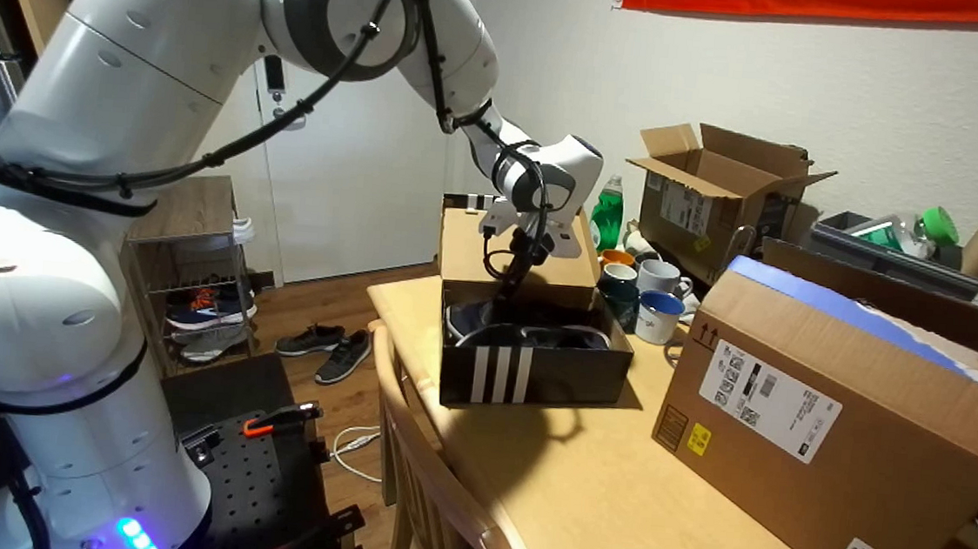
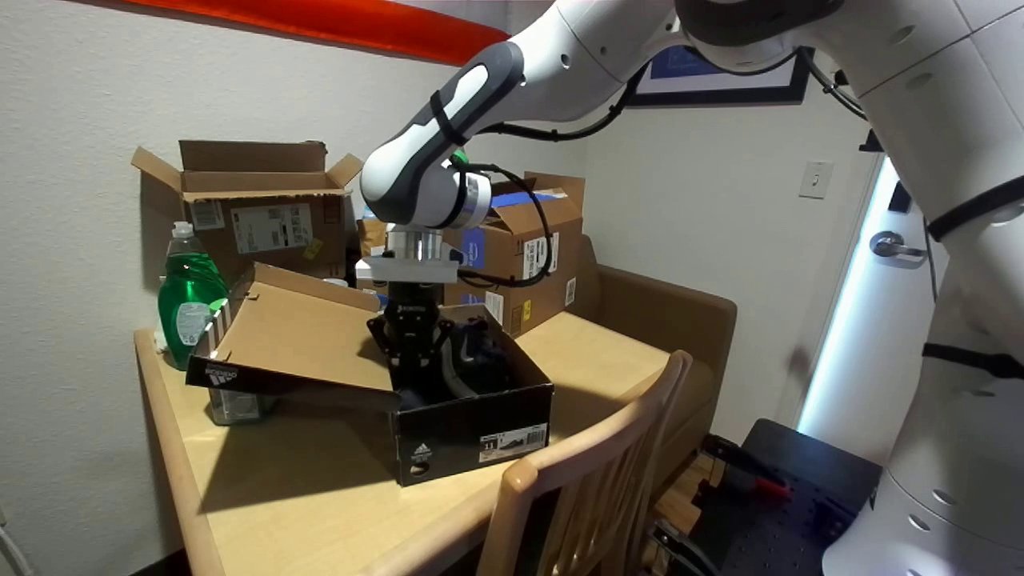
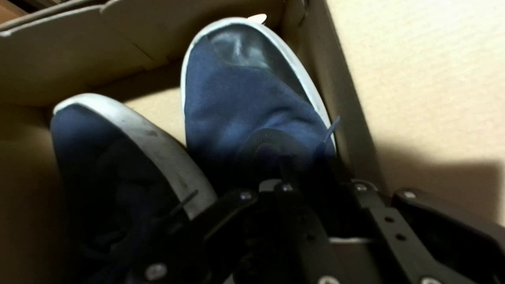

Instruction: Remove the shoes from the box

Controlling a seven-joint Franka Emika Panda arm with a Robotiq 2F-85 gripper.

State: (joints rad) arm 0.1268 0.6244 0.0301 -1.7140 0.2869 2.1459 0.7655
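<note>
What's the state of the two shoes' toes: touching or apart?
Apart. The wrist view shows bare box floor between the dark-capped shoe's toe and the other shoe's toe.

Glossy white arm [image 1: 143,64] with grey joint covers [image 1: 307,11], black cables [image 1: 303,109], black straps [image 2: 978,208] and blue lights [image 1: 138,538]; black end effector [image 2: 411,360], silvery screws [image 3: 156,271].
</note>
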